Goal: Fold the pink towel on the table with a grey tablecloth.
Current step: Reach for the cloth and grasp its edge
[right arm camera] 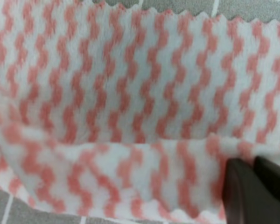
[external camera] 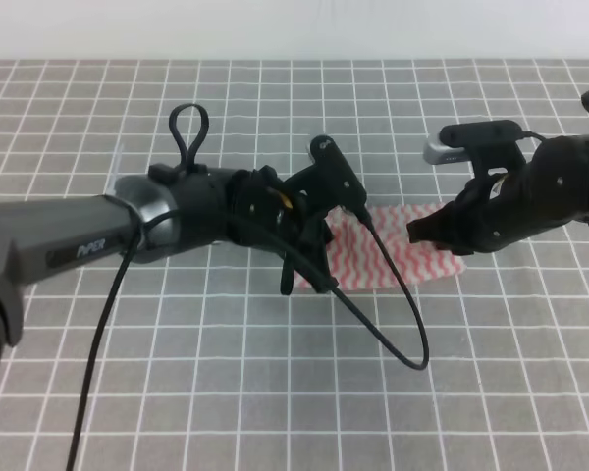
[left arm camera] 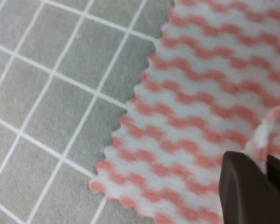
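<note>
A thin rectangular pink towel with pink-and-white wavy zigzag stripes [external camera: 393, 257] lies on the table covered in a grey cloth marked with thin white grid lines [external camera: 275, 392], a little right of the middle in the exterior high view. The left pincer [external camera: 314, 267] sits at the towel's nine o'clock edge, its dark fingers [left arm camera: 252, 191] pressed together on a raised bit of the towel's fabric in the left wrist view. The right pincer [external camera: 434, 232] is at the towel's three o'clock edge; the right wrist view shows its fingers [right arm camera: 256, 191] clamped on a turned-up strip of the towel that runs across the lower part of that view. A black cable [external camera: 393, 314] loops from the left arm over the table at the towel's six o'clock.
</note>
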Motion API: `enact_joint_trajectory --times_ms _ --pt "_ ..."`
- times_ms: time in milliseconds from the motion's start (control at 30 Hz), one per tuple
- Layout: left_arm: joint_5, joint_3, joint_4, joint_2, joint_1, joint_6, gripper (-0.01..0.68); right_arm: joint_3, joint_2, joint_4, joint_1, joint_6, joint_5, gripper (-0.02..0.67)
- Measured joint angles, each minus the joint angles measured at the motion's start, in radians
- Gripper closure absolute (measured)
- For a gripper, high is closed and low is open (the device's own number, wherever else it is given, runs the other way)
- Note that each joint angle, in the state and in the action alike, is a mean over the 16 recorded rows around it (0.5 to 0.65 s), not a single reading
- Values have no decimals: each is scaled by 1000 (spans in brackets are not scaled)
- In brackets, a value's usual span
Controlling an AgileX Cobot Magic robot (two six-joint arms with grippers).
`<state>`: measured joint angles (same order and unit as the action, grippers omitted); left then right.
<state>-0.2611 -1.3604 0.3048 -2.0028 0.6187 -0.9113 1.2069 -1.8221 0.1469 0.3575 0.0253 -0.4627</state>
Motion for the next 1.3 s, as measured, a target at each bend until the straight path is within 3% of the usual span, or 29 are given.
enact_joint_trajectory --times_ms 1300 --pt "12 -50 -6 -48 -15 -9 675 2 -13 5 -47 -3 97 663"
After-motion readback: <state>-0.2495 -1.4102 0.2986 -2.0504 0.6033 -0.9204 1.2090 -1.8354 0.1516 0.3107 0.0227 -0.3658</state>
